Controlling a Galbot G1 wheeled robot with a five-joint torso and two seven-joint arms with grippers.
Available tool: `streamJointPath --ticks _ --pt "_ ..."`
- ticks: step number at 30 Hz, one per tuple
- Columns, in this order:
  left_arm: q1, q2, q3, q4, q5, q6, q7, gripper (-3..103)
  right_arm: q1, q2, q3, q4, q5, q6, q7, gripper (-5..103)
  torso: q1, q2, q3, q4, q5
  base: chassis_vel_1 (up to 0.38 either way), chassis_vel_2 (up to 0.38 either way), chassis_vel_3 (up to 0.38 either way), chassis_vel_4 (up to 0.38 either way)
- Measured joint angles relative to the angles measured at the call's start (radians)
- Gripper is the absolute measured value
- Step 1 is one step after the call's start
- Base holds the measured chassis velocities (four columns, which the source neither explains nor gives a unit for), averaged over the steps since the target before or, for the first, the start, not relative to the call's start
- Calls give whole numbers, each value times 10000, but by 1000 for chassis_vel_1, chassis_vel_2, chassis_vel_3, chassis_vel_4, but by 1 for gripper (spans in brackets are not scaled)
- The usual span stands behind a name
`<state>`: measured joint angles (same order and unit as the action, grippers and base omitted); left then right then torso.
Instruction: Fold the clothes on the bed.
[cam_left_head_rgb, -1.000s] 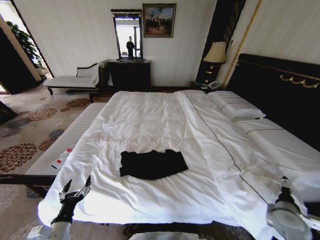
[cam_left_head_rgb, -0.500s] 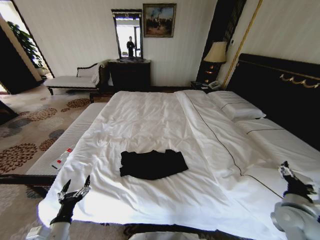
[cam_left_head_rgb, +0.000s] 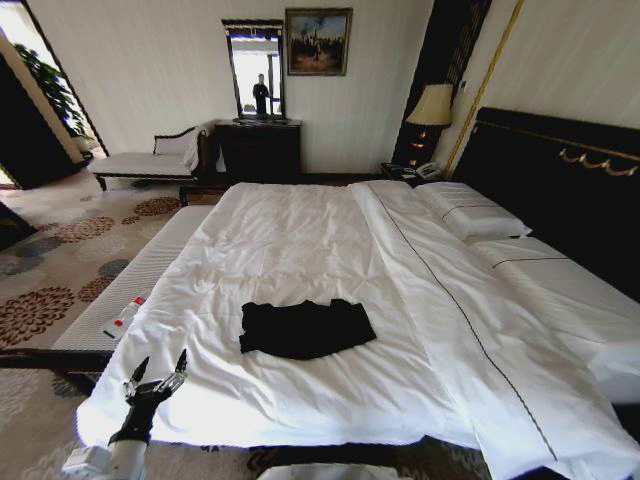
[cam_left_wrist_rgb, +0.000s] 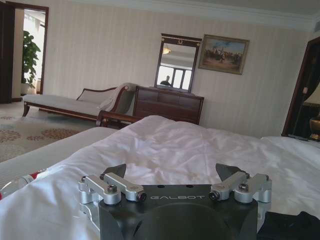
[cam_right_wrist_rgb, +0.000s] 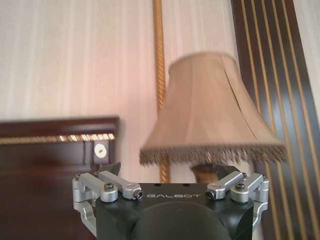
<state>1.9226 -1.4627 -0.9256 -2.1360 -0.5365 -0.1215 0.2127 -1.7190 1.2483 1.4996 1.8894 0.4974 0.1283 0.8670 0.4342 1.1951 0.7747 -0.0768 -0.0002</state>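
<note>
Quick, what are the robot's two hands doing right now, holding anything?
Left hand: open, holding nothing, at the bed's near corner, short of the black T-shirt.
Right hand: open, holding nothing, raised toward the lamp.

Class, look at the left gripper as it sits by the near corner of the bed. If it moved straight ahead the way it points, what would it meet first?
Probably the white duvet. The left gripper, jaws open, points low across the bed; the black T-shirt lies off to its side.

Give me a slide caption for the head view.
Black T-shirt lies on the white bed; open left claw hovers near its foot.
</note>
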Motion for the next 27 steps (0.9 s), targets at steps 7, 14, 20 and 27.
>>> streamJointPath --ticks 7,14,20,27 --pt "95 -103 28 -153 -6 -41 -24 100 349 -282 -1231 108 211 1490 -4229 100 0 0 0 4 2 0 0 0 0" --pt "331 -188 13 -311 -478 -525 -42 100 1218 -406 -3856 785 2142 1144 -6963 100 0 -1 1 10 3 0 0 0 0" --pt "619 -282 283 -1415 -2616 -866 -762 100 2246 -476 -6302 1674 3124 -497 -7986 100 1 -1 2 2 -3 0 0 0 0" --pt "780 -62 477 -2019 -2090 -703 -1314 100 2289 -212 -8283 2230 1384 -1735 -8807 100 1 -1 2 7 -1 0 0 0 0"
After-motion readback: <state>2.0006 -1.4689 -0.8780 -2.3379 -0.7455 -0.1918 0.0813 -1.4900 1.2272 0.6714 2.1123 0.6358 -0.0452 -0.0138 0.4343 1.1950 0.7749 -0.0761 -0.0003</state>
